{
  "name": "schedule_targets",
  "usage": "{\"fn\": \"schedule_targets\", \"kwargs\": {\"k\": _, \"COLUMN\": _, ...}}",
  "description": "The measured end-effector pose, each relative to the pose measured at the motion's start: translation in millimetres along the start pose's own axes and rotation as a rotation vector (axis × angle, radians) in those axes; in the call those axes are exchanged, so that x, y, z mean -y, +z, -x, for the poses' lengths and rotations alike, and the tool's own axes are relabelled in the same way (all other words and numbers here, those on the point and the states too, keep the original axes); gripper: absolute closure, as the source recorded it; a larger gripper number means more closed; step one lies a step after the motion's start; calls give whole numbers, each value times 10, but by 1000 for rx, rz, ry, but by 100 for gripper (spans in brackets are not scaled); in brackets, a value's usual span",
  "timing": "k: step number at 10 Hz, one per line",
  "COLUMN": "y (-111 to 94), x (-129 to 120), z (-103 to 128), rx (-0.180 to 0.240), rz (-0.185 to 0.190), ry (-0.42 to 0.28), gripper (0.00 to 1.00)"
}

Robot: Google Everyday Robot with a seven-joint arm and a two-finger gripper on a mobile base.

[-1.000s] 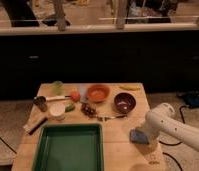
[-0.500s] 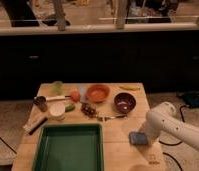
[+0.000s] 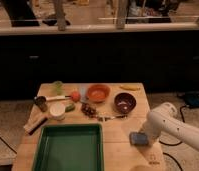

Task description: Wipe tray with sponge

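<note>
The dark-green tray (image 3: pixel 69 149) lies on the wooden table at the front left, nothing in it. The blue-grey sponge (image 3: pixel 138 138) lies on the table to the right of the tray, near the right edge. My white arm comes in from the right, and my gripper (image 3: pixel 144 134) is right at the sponge, on its right side. The arm's end hides the fingers.
An orange bowl (image 3: pixel 98 92) and a dark bowl (image 3: pixel 125 102) stand at the back. A white cup (image 3: pixel 57 110), a small green lump (image 3: pixel 70 107), a brush (image 3: pixel 35 124), a green cup (image 3: pixel 57 87) and other small items lie behind and left of the tray.
My arm has hardly moved, and the sponge is no nearer the tray.
</note>
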Motion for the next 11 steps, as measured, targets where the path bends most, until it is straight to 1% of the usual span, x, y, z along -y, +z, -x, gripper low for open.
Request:
{"fn": "schedule_targets", "kwargs": {"k": 1, "y": -19, "x": -93, "z": -22, "rx": 1, "rz": -4, "ry": 11, "gripper": 93}}
{"fn": "schedule_targets", "kwargs": {"k": 4, "y": -97, "x": -65, "z": -20, "rx": 2, "rz": -23, "ry": 13, "gripper": 93}}
{"fn": "schedule_targets", "kwargs": {"k": 6, "y": -104, "x": -113, "z": 1, "rx": 2, "rz": -22, "ry": 11, "gripper": 98}}
{"fn": "schedule_targets", "kwargs": {"k": 7, "y": -129, "x": -123, "z": 7, "rx": 0, "rz": -24, "ry": 11, "gripper": 98}}
{"fn": "schedule_targets", "kwargs": {"k": 8, "y": -220, "x": -152, "z": 3, "rx": -4, "rz": -31, "ry": 9, "gripper": 98}}
{"fn": "schedule_targets", "kwargs": {"k": 11, "y": -312, "x": -169, "z": 50, "rx": -4, "rz": -34, "ry": 6, "gripper": 98}}
